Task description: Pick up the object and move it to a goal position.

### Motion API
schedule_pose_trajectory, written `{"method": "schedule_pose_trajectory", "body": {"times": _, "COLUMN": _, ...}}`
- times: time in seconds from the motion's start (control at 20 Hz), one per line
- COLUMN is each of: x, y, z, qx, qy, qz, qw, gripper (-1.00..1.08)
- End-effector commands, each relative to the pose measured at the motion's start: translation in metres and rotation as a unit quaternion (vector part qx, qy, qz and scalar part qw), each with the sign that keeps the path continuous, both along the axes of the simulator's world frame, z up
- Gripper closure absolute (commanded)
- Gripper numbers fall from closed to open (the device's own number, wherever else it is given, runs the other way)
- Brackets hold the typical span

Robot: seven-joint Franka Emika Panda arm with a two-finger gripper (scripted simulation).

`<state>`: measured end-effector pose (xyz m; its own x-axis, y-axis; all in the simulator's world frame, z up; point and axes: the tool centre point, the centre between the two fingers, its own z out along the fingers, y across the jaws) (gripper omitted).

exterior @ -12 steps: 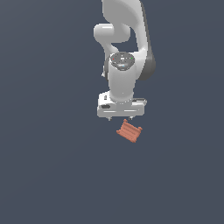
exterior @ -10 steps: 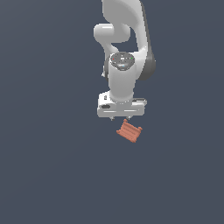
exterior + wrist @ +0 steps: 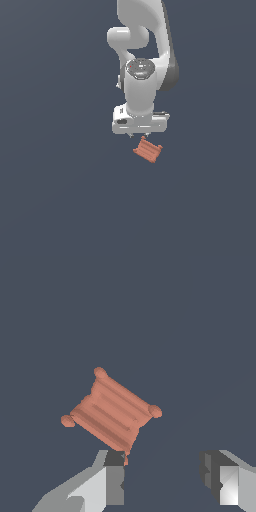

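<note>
White Panda arm (image 3: 142,55) comes down from the top of the exterior view, wrist pointing straight down. Gripper (image 3: 140,134) sits low over a plain dark grey-blue counter (image 3: 55,190). Only the fingertip stubs peek out under the hand body in that view, so finger spacing is hard to judge there.

Wrist view settles it: gripper (image 3: 167,478) is spread wide, two fingers (image 3: 114,483) well apart with bare counter (image 3: 200,331) between them, nothing pinched.

Object (image 3: 148,149) is a small orange-red block lying flat on the counter, just below the gripper and slightly toward the exterior view's right. It lies turned at an angle to the hand, not square with it. In the wrist view the object (image 3: 111,411) shows a ridged, slatted top with parallel grooves and small rounded prongs at the corners (three prongs clear, the fourth corner runs in behind the fingertip). It is off the gripper's midline: it sits ahead of one finger, and its nearest corner looks to meet or just overlap that fingertip, contact cannot be told. The other finger has only bare counter near it. The block is not between the fingers. As it lies, it looks wider than the gap between them.
</note>
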<state>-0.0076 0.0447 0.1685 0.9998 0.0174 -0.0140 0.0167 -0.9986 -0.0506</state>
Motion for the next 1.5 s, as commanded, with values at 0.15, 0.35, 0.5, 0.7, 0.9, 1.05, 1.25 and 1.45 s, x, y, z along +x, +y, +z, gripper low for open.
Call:
{"method": "schedule_pose_trajectory", "body": {"times": 0.15, "x": 0.003, "y": 0.002, "z": -0.004, "qx": 0.004, "qy": 0.005, "qz": 0.015, "qw": 0.9999, "gripper": -0.2}}
{"method": "schedule_pose_trajectory", "body": {"times": 0.35, "x": 0.007, "y": 0.005, "z": -0.009, "qx": 0.01, "qy": 0.012, "qz": 0.036, "qw": 0.9992, "gripper": -0.2}}
{"method": "schedule_pose_trajectory", "body": {"times": 0.5, "x": 0.011, "y": 0.008, "z": -0.015, "qx": 0.017, "qy": 0.019, "qz": 0.058, "qw": 0.998, "gripper": -0.2}}
{"method": "schedule_pose_trajectory", "body": {"times": 0.7, "x": 0.018, "y": 0.014, "z": -0.025, "qx": 0.03, "qy": 0.03, "qz": 0.096, "qw": 0.9945, "gripper": -0.2}}
{"method": "schedule_pose_trajectory", "body": {"times": 0.9, "x": 0.025, "y": 0.02, "z": -0.037, "qx": 0.05, "qy": 0.042, "qz": 0.142, "qw": 0.9877, "gripper": -0.2}}
{"method": "schedule_pose_trajectory", "body": {"times": 1.05, "x": 0.031, "y": 0.025, "z": -0.047, "qx": 0.067, "qy": 0.049, "qz": 0.177, "qw": 0.9806, "gripper": -0.2}}
{"method": "schedule_pose_trajectory", "body": {"times": 1.25, "x": 0.037, "y": 0.031, "z": -0.059, "qx": 0.093, "qy": 0.057, "qz": 0.223, "qw": 0.9688, "gripper": -0.2}}
{"method": "schedule_pose_trajectory", "body": {"times": 1.45, "x": 0.043, "y": 0.037, "z": -0.071, "qx": 0.121, "qy": 0.061, "qz": 0.267, "qw": 0.9543, "gripper": -0.2}}
